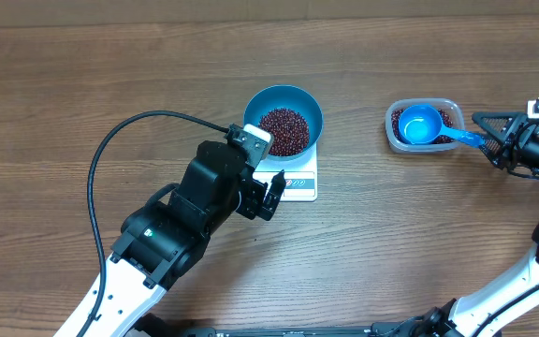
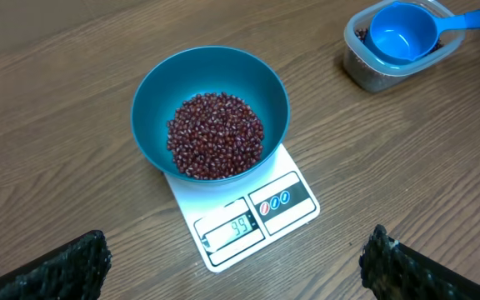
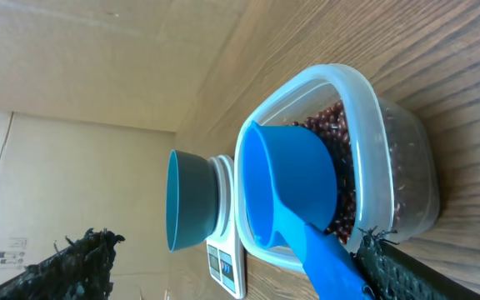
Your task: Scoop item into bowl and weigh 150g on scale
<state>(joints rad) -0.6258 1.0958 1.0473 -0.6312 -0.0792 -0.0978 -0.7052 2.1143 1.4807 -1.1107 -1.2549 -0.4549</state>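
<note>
Brown wooden table [image 1: 82, 75] is carrying the white scale [image 1: 298, 183], with the blue bowl [image 1: 265, 101] sitting on it and the beans [image 1: 284, 131] heaping inside (the screen number is too small to read). Left hand [image 2: 238, 250] is hanging wide open just beside the scale, holding nothing, while right hand [image 1: 492, 139] is gaping wide at the handle of the blue scoop [image 1: 421, 124] lying in the clear box [image 1: 449, 108]. Next scoop could be dumping too many beans, or the left hand could be bumping the scale and spoiling the number.
</note>
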